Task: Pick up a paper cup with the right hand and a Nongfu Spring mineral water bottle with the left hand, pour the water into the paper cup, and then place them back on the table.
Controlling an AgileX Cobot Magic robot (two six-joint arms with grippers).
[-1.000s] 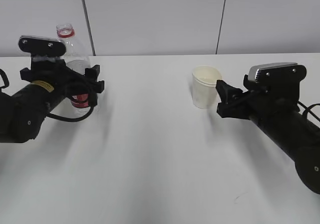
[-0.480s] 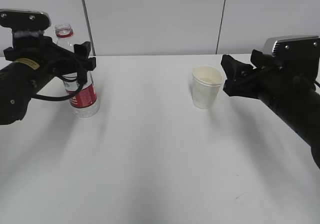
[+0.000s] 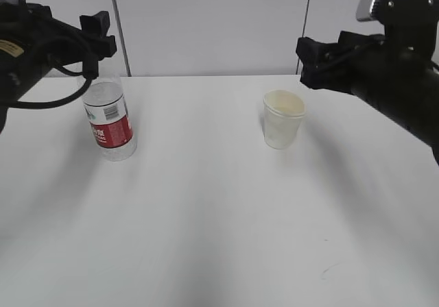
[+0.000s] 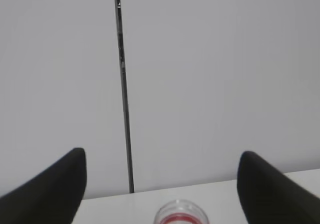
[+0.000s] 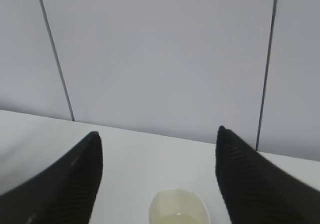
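Note:
The Nongfu Spring mineral water bottle stands upright on the white table at the left, its neck hidden behind my left gripper. That gripper is open and empty, raised above the bottle. In the left wrist view the gripper is wide open and the bottle's red-ringed mouth shows low between the jaws. The paper cup stands upright right of centre. My right gripper is open and empty, above and just right of the cup. In the right wrist view the gripper is open, with the cup's cream inside below it.
A grey panelled wall with dark vertical seams runs along the table's far edge. A small dark scuff mark lies at the front right of the table. White tabletop lies between bottle and cup.
My left gripper has risen from around the bottle's label to above its neck, leaving the bottle standing. My right gripper has risen from beside the cup to above it.

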